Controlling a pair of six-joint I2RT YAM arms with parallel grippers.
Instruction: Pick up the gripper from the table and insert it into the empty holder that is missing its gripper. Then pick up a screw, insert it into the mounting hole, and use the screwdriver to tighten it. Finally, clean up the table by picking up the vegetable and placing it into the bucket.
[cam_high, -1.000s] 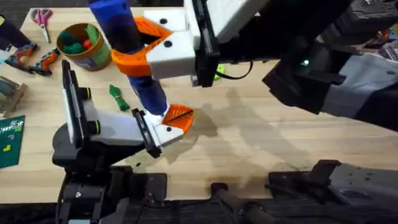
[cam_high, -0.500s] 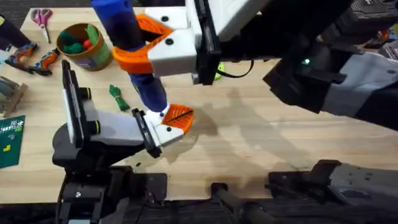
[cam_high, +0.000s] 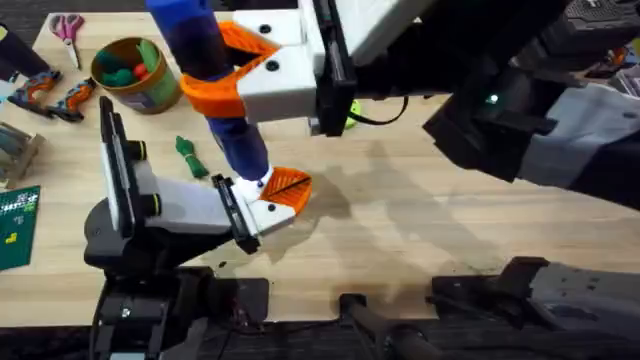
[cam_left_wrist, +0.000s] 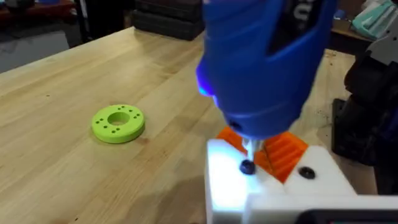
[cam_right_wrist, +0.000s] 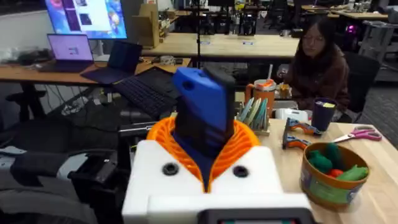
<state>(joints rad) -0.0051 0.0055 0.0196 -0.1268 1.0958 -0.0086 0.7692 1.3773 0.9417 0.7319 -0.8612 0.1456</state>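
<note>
We see the right gripper (cam_high: 232, 68), white blocks with orange ribbed pads, clenched around the blue pen-shaped powered screwdriver (cam_high: 213, 85). From overhead its long axis runs steeply down from the camera toward the table, leaning toward the near edge, bit end lowest. In the right wrist view the blue body (cam_right_wrist: 202, 112) stands up between the 2 orange pads (cam_right_wrist: 244, 144).

In the left wrist view the thin metal bit (cam_left_wrist: 249, 149) points down and touches a dark screw head (cam_left_wrist: 247, 167) on the white plastic finger block (cam_left_wrist: 273, 193), with a second dark screw (cam_left_wrist: 306, 172) just beside it. A blue glow shows on the screwdriver nose and on the white block below.

The small orange wedge-shaped fingertip (cam_high: 288, 188) sits seated in the white finger block at the end of the left gripper (cam_high: 262, 205); from overhead it points away from the left arm toward table centre. We cannot tell how the left fingers stand.

The small dark green knobbly toy vegetable (cam_high: 190, 157) lies on the wooden table (cam_high: 420, 220), long axis diagonal, near the left arm. The short olive-green bucket with orange-brown rim (cam_high: 132, 75) sits at the far left, holding green and red toy pieces. A bright green ring-shaped disc (cam_left_wrist: 118, 122) lies flat on the table, well apart from the screwdriver.
</note>
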